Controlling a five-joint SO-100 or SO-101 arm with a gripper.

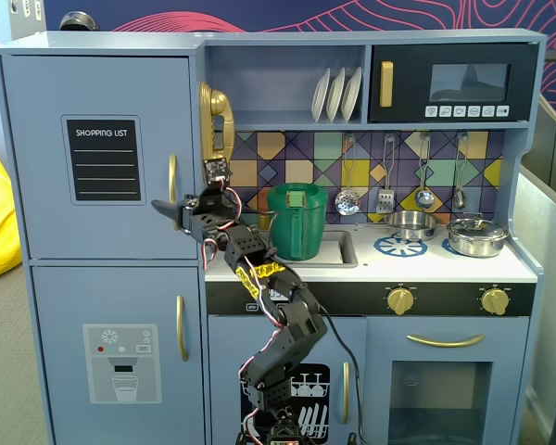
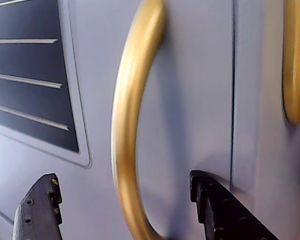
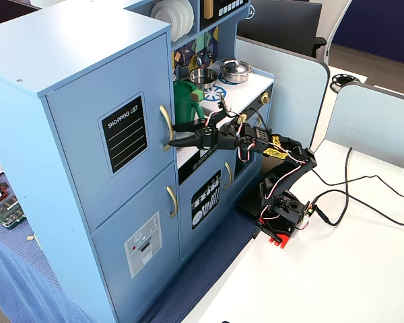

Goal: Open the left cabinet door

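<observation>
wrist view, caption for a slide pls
Open tool straddling the gold handle of the shut cabinet door.

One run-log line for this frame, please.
phase: pre-grasp | end effector: open, straddling gold handle | left cabinet door: closed

The arm reaches up and across from its base, elbow bent, wrist level. The gripper [image 2: 124, 200] has its jaws partly open, one finger [image 2: 39, 206] either side.
</observation>
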